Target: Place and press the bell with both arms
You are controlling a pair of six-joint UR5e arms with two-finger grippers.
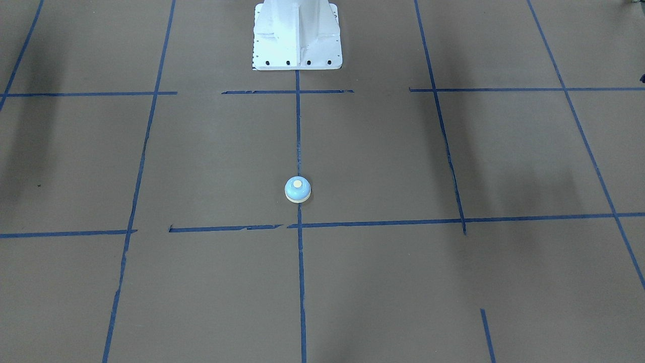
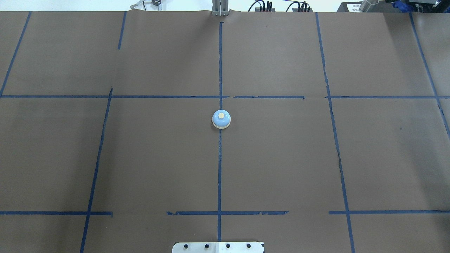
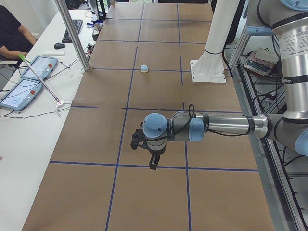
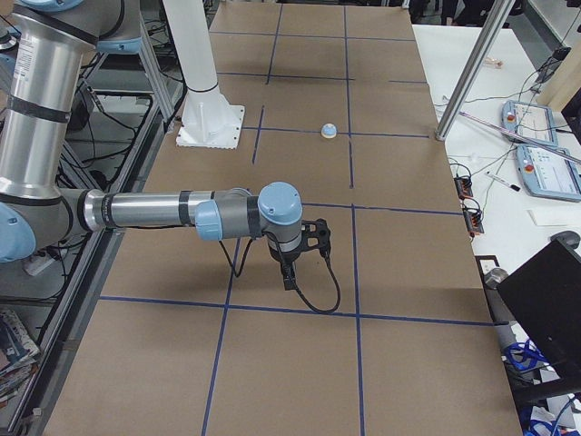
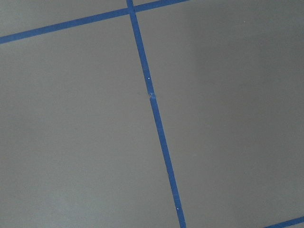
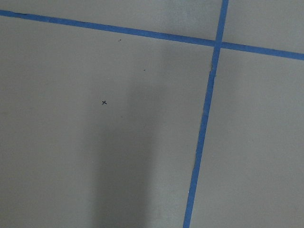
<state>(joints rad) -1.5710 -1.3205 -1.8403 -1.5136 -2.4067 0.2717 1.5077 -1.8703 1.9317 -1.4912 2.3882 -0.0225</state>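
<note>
The small light-blue bell (image 1: 297,189) with its cream button stands upright on the brown paper at the table's middle, on the centre tape line; it also shows in the overhead view (image 2: 221,119) and both side views (image 3: 144,68) (image 4: 329,131). No arm is near it. My left gripper (image 3: 153,163) hangs over the table far from the bell, at the table's left end. My right gripper (image 4: 289,277) hangs likewise at the right end. Both show only in side views, so I cannot tell whether they are open or shut. The wrist views show only paper and blue tape.
The white fixed pedestal (image 1: 297,35) stands behind the bell at the robot's side. A metal post (image 3: 72,33) rises at the table's far edge. Beyond it are tablets (image 3: 29,77), cables and a seated person (image 3: 12,29). Blue tape lines grid the paper.
</note>
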